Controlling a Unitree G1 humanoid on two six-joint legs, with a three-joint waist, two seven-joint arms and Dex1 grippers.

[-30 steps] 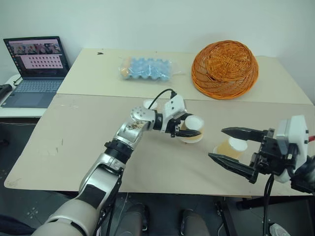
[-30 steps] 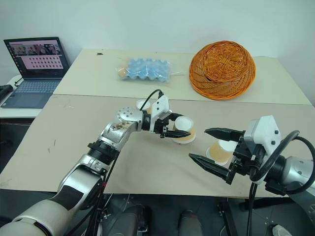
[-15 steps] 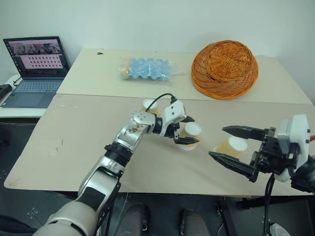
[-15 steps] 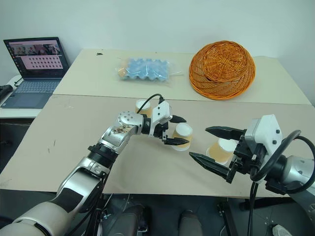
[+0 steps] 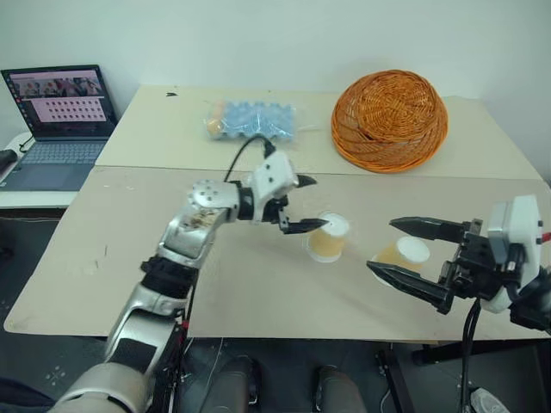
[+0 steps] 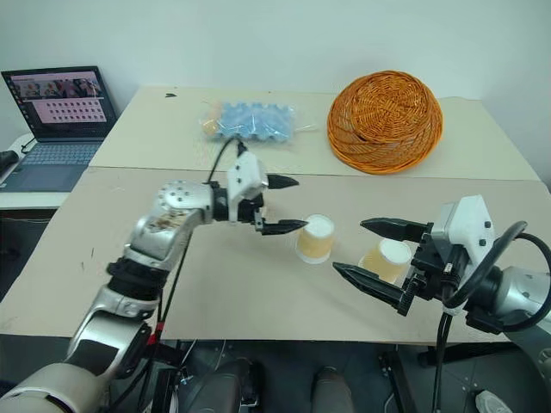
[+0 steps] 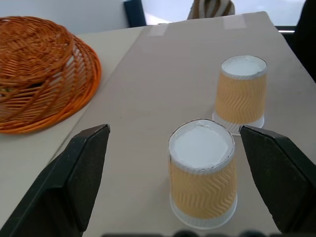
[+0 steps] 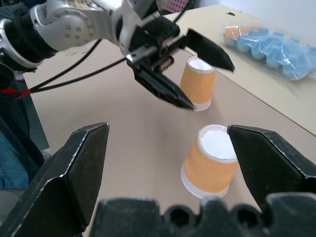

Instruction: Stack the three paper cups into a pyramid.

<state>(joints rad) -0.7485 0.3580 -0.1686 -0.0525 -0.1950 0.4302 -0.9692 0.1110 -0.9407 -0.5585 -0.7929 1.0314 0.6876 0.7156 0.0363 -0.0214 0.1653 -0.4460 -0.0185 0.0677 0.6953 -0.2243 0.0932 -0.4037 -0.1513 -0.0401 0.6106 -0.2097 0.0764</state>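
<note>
Tan-orange paper cups stand upside down on the beige worktop [image 5: 258, 292]: one cup [image 5: 328, 237] just off the tips of the left gripper [image 5: 303, 204], whose fingers are spread wide and hold nothing, and a second cup [image 5: 402, 253] near it, below the open, empty fingers of the right gripper [image 5: 406, 250]. Two cups stand apart as a likely base; I cannot see the third, so closing the gap and the top tier seem left.

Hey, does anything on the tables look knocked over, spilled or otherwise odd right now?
Nothing is spilled or damaged. The middle paper cup and the right paper cup stand base up, untilted, on the near table. Only the wicker basket looks odd: it lies upside down on the far table.
</note>
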